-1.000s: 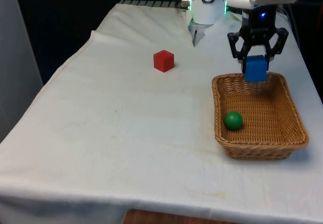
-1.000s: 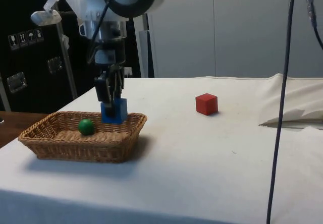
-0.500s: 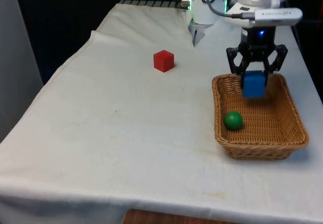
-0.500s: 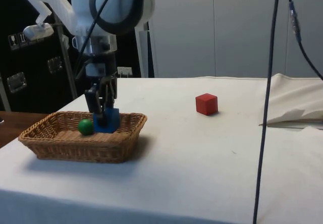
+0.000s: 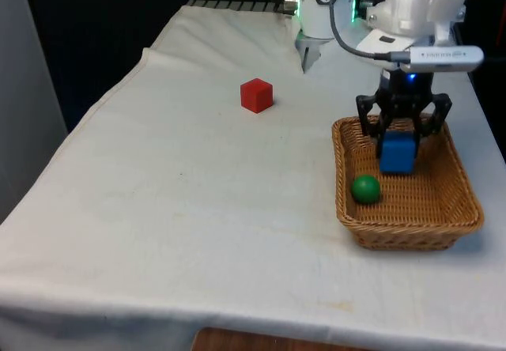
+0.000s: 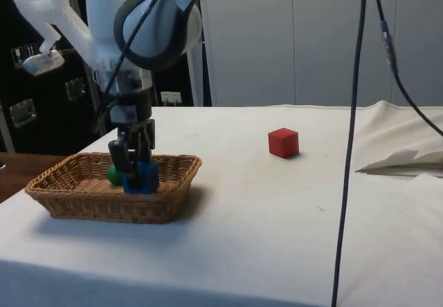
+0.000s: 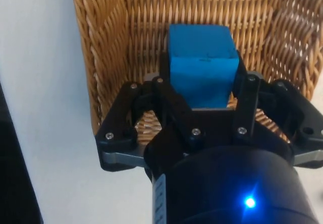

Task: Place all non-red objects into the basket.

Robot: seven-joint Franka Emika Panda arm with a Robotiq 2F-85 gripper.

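Note:
My gripper [image 5: 399, 139] is down inside the wicker basket [image 5: 466, 193], shut on a blue block [image 5: 397, 153]. The side view has the gripper [image 6: 136, 165] holding the blue block [image 6: 144, 177] low between the basket [image 6: 83, 207] walls, close to the bottom. In the wrist view the blue block [image 7: 203, 62] sits between the two fingers [image 7: 164, 80] over the woven floor of the basket [image 7: 108, 47]. A green ball [image 5: 365, 188] lies in the basket just beside the block, partly hidden behind the gripper in the side view [image 6: 114, 176]. A red cube [image 5: 256, 95] rests on the white cloth, well apart from the basket.
The basket stands at the front view's right, near the table's right edge. The robot base [image 5: 320, 11] is at the far end. A rumpled fold of cloth [image 6: 401, 148] and hanging cables [image 6: 353, 113] appear in the side view.
The gripper has moved down and slightly toward the camera with the blue block, from above the basket's far rim to deep inside the basket beside the green ball.

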